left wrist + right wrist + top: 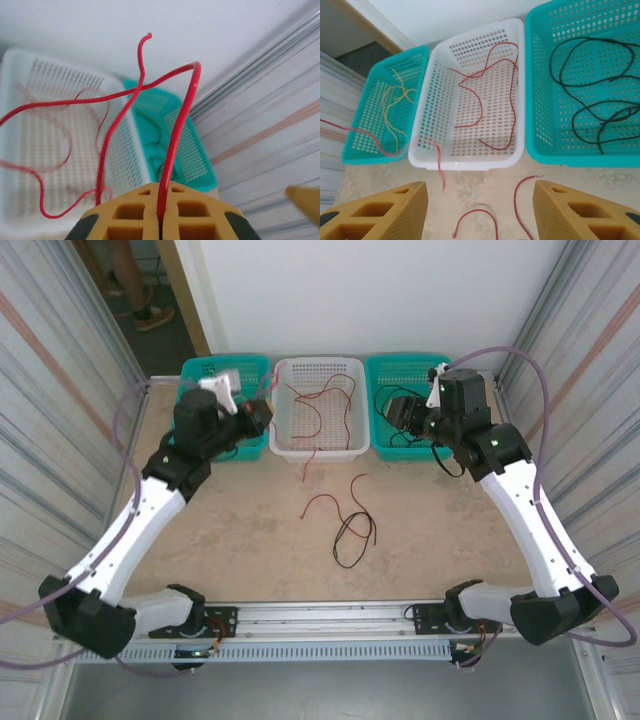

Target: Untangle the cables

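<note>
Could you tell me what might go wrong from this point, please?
1. The left gripper is shut on a red cable close to the left teal basket of yellow cables; released there, it may land in the wrong basket.
2. A second red cable hangs over the white basket's rim and may slip out.

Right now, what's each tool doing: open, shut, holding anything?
Left tool: closed, pinching a red cable.
Right tool: open, nothing between its fingers.
</note>
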`<action>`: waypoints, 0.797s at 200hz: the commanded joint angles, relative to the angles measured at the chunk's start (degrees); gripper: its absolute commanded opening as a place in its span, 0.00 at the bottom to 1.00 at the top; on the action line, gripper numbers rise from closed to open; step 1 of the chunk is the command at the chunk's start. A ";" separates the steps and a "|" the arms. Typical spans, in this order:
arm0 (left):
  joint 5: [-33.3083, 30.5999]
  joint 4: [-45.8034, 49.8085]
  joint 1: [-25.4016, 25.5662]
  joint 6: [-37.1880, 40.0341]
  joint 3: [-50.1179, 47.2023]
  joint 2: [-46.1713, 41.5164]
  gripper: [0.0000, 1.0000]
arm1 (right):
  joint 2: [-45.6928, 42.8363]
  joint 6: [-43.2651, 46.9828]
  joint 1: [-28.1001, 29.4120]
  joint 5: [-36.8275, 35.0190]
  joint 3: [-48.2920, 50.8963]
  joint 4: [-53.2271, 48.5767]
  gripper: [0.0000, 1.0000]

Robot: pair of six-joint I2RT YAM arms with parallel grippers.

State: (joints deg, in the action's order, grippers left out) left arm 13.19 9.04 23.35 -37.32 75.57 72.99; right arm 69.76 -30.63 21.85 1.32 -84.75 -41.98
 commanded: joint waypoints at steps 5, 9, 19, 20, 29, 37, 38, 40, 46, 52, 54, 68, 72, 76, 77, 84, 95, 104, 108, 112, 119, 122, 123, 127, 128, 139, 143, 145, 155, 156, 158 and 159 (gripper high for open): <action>5.45 -3.32 -0.50 1.52 10.52 5.46 0.00 | -5.02 1.83 -0.21 -1.95 0.89 -2.15 0.58; 5.80 -3.32 -0.46 1.21 11.91 6.44 0.00 | -5.54 1.95 -0.19 -2.16 1.29 -2.32 0.58; 6.31 -3.28 -0.50 0.98 15.10 8.39 0.00 | -6.55 2.22 -0.22 -2.69 2.29 -2.61 0.58; 6.32 -3.26 -0.50 0.96 15.47 8.61 0.00 | -6.65 2.23 -0.18 -2.71 2.39 -2.64 0.58; 6.54 -2.68 -0.50 1.24 18.18 10.20 0.00 | -7.29 2.24 -0.31 -2.82 3.27 -2.76 0.58; 6.41 -2.62 -0.44 1.46 20.05 11.49 0.00 | -7.70 2.16 -0.40 -2.61 3.98 -2.76 0.58; 6.32 -2.62 -0.47 1.50 20.27 11.61 0.00 | -7.75 2.16 -0.40 -2.54 4.07 -2.80 0.58; 6.39 -2.60 -0.49 1.54 20.70 11.92 0.00 | -7.83 2.11 -0.38 -2.44 4.24 -2.81 0.58; 6.25 -2.51 -0.50 1.88 21.78 12.81 0.00 | -8.05 2.15 -0.39 -2.23 4.81 -2.80 0.58; 6.08 -2.60 -0.49 2.27 22.72 13.80 0.00 | -8.29 2.07 -0.40 -2.07 5.38 -2.85 0.58; 6.06 -2.62 -0.43 2.37 22.96 14.12 0.00 | -8.38 2.03 -0.40 -2.04 5.56 -2.85 0.58; 5.41 -2.51 -0.46 3.27 24.62 16.42 0.00 | -9.25 1.74 -0.40 -1.94 6.88 -2.93 0.58; 5.14 -2.53 -0.50 3.48 25.02 17.03 0.00 | -9.59 1.64 -0.40 -1.94 7.29 -2.99 0.58; 4.90 -2.50 -0.46 3.60 25.28 17.59 0.00 | -9.85 1.62 -0.39 -1.94 7.62 -3.06 0.58; 4.82 -2.56 -0.48 3.68 25.30 17.74 0.00 | -9.92 1.63 -0.40 -1.94 7.69 -3.09 0.58; 4.49 -3.17 -0.49 3.66 25.21 18.50 0.00 | -10.53 1.50 -0.40 -2.02 8.28 -3.46 0.58; 3.82 -3.90 -0.47 3.67 24.89 19.68 0.00 | -11.46 1.50 -0.32 -2.33 9.08 -4.02 0.58; 3.33 -4.53 -0.50 3.51 24.61 20.69 0.00 | -12.25 1.54 -0.38 -2.67 9.70 -4.73 0.58; 3.25 -5.15 -0.46 3.39 24.27 21.05 0.00 | -12.51 1.54 -0.40 -2.80 9.97 -4.97 0.58; 3.25 -5.99 -0.49 3.32 23.89 21.37 0.00 | -12.78 1.52 -0.36 -2.89 10.23 -5.19 0.58; 3.17 -7.58 -0.43 3.26 23.00 21.98 0.00 | -12.83 1.50 -0.40 -2.99 10.83 -5.62 0.58; 3.16 -8.15 -0.42 3.16 22.63 22.23 0.00 | -12.81 1.54 -0.48 -2.99 11.08 -5.78 0.58; 3.11 -8.38 -0.42 3.19 22.53 22.35 0.00 | -12.80 1.54 -0.48 -2.99 11.13 -5.85 0.58; 2.88 -8.75 -0.41 3.07 22.23 22.62 0.00 | -14.19 1.46 -0.48 -3.07 11.41 -5.98 0.58; 2.93 -8.90 -0.41 3.07 22.15 22.80 0.00 | -14.33 1.46 -0.48 -3.08 11.47 -6.04 0.58; 2.00 -9.16 -0.31 3.39 21.87 23.99 0.00 | -15.10 1.28 -0.49 -3.08 12.19 -6.44 0.58; 1.39 -9.18 -0.20 3.47 21.75 24.43 0.00 | -15.36 1.19 -0.51 -3.08 12.42 -6.61 0.58; 1.15 -9.16 -0.23 3.55 21.75 24.67 0.00 | -15.42 1.19 -0.54 -3.12 12.51 -6.67 0.58; 0.87 -9.26 -0.11 3.65 21.73 26.05 0.00 | -15.81 1.01 -0.53 -3.33 12.92 -7.11 0.58; 0.87 -9.33 -0.09 3.66 21.77 26.19 0.00 | -15.80 1.01 -0.55 -3.34 12.93 -7.17 0.58; 0.87 -9.37 -0.07 3.70 21.74 26.47 0.00 | -15.88 0.97 -0.57 -3.39 13.01 -7.27 0.58; 0.87 -9.34 -0.07 3.64 21.77 26.62 0.00 | -15.88 0.95 -0.57 -3.41 13.02 -7.26 0.58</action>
State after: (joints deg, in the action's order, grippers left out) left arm 15.97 3.46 23.09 -35.11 97.71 97.76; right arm 55.37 -29.54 21.71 -0.45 -72.66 -47.24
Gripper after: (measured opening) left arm 0.075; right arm 0.579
